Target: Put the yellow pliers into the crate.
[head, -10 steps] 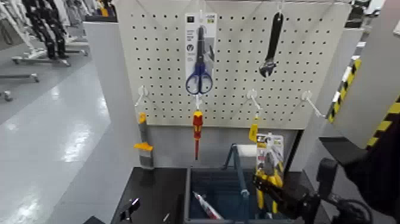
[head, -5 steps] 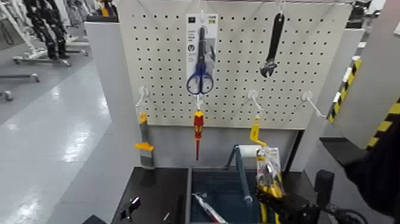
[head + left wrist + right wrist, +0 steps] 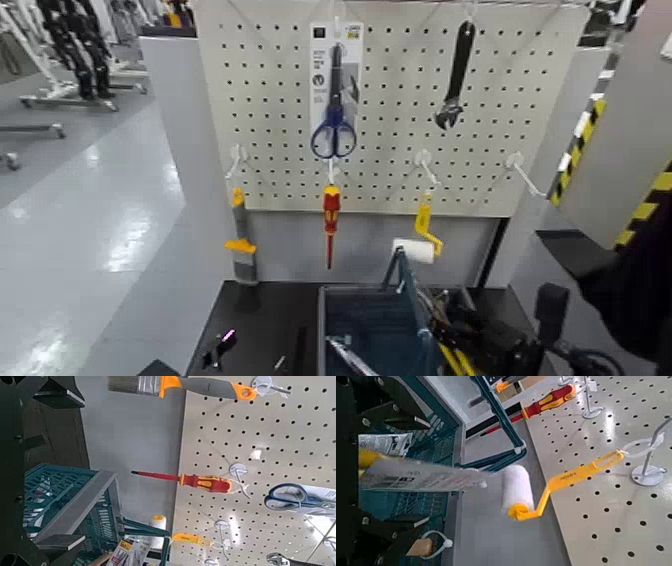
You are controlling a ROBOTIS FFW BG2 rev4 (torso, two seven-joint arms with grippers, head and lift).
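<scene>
The right gripper point(image 3: 470, 345) sits low over the crate point(image 3: 372, 318), opening to release the yellow pliers point(image 3: 452, 358), whose card point(image 3: 423, 476) juts out edge-on in the right wrist view. The pliers look heavy and stiff, while the thin, glossy card probably flexes and slips, so a hold across the handles seems safer than the card alone. The left gripper point(image 3: 218, 350) waits low beside the crate; it is wide open.
</scene>
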